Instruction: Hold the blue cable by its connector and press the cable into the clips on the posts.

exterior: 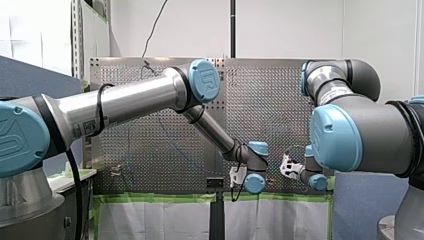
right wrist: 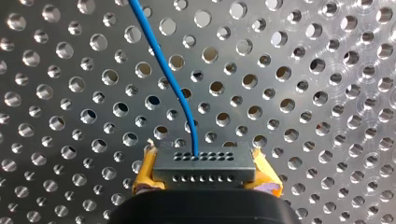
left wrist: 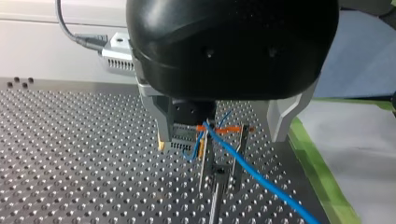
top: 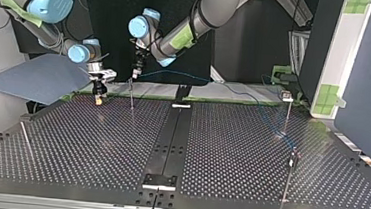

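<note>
My right gripper [top: 98, 96] is clamping the connector [right wrist: 204, 163]. In the top view the cable [right wrist: 163, 74] is running rightward to the post [top: 132, 98], under my spread left gripper [top: 135, 75].

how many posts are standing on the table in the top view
4. One post below my left claw, one at the far right, one nearer on the right, one at the near left. Others may be hidden.
</note>
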`<state>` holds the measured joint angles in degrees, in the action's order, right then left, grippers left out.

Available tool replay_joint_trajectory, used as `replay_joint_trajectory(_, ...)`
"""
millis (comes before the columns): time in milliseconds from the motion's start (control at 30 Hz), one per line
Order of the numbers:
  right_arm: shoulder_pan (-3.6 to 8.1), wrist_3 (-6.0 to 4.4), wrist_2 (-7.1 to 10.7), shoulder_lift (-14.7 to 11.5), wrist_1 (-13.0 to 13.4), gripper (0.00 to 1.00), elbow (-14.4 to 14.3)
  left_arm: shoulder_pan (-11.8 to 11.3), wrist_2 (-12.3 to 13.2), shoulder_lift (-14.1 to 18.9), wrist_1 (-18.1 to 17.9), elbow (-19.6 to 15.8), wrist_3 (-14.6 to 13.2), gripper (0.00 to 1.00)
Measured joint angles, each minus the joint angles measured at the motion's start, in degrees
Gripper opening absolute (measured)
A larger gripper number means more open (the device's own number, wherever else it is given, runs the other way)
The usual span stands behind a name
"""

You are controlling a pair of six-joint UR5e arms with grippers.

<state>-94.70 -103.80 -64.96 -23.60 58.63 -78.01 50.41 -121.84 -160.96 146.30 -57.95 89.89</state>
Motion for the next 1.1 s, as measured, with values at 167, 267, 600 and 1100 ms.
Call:
replay_joint_trajectory(167, 0.0, -0.07, 0.0, 0.04, 0.04, 0.0, 0.0, -0.02, 0.68, 0.0, 0.04, 0.04, 0.02, 1.0)
replay_joint_trajectory(267, -0.02, -0.09, 0.0, 0.05, 0.15, 0.0, -0.01, -0.08, 0.75, 0.0, 0.04, 0.07, 0.06, 1.0)
replay_joint_trajectory(600, -0.09, -0.23, 0.02, 0.07, 0.26, 0.0, 0.01, -0.12, 0.78, 0.01, 0.04, 0.07, 0.25, 1.0)
replay_joint_trajectory(1100, -0.07, -0.36, 0.22, 0.08, 0.26, 0.0, 0.0, 0.05, 0.62, 0.01, 0.11, 0.04, 0.27, 1.0)
